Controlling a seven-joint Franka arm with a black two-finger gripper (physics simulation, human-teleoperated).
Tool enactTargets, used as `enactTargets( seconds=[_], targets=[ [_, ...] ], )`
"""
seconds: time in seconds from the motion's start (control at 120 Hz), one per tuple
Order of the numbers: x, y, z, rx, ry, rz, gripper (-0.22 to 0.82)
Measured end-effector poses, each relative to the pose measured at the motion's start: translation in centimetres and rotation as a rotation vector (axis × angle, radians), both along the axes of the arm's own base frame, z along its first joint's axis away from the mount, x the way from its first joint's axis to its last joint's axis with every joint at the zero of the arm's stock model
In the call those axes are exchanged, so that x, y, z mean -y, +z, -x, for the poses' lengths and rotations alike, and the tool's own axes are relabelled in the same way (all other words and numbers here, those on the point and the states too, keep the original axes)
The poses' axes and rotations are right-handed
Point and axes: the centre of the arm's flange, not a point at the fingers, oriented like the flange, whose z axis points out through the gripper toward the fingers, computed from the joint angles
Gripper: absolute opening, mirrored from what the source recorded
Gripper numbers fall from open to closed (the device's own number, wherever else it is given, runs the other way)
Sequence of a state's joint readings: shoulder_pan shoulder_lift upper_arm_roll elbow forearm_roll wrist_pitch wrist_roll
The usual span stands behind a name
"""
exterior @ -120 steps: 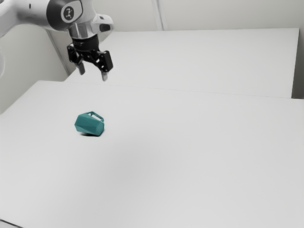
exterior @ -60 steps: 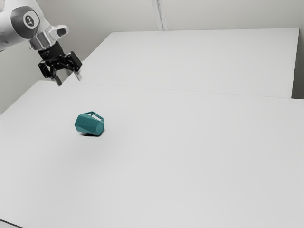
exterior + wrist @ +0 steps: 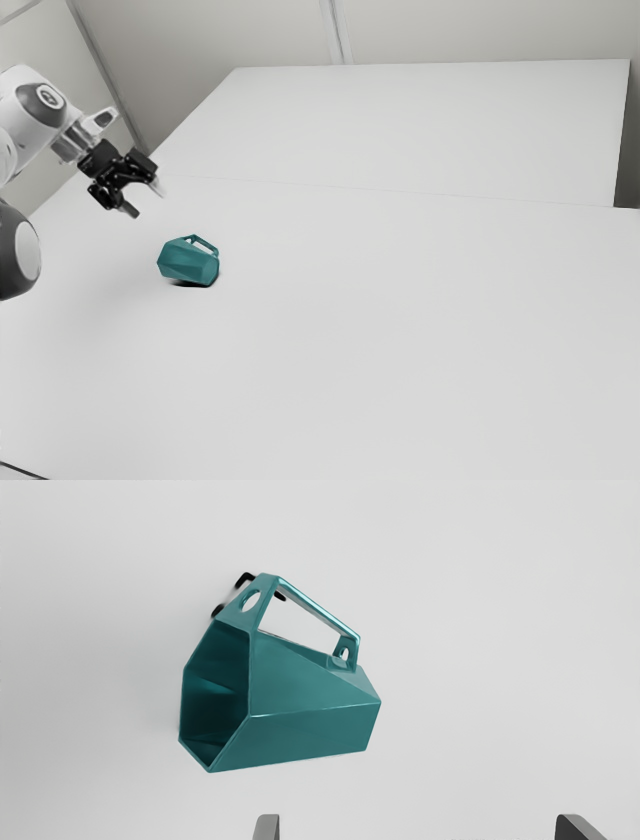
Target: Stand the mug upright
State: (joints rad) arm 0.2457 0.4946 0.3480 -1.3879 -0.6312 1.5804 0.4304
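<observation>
Mug (image 3: 187, 262) on its side on desk (image 3: 400, 330), not upright. Pincer (image 3: 145, 200) released, fingers spread wide apart, raised above desk, on exterior view's left of mug and near it, tilted down toward that side of desk. Wrist view: mug well apart from both fingertips (image 3: 267, 828); open mouth (image 3: 215, 690) and dark interior visible, handle (image 3: 320, 611) on side of body farther from fingertips. Black shadow (image 3: 218, 611) just beside handle's mouth end. Mug teal, faceted.
</observation>
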Motion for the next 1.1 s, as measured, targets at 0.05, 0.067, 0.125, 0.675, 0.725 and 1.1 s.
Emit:
enactTargets(
  seconds=[0.05, 0.067, 0.125, 0.675, 0.725, 1.1],
  targets=[
    [-1.1, -1.4, 0.2, 0.004, -0.007, 0.035, 0.60],
    [-1.4, -1.9, 0.3, 0.004, -0.009, 0.048, 0.60],
    [-2.5, -3.5, 0.6, 0.010, -0.015, 0.093, 0.60],
    [-5.6, -11.9, 1.0, 0.069, -0.142, 0.367, 0.60],
    [-5.4, -12.2, 0.2, 0.083, -0.161, 0.373, 0.60],
    [-4.5, -15.0, -1.5, 0.129, -0.199, 0.443, 0.60]
  ],
)
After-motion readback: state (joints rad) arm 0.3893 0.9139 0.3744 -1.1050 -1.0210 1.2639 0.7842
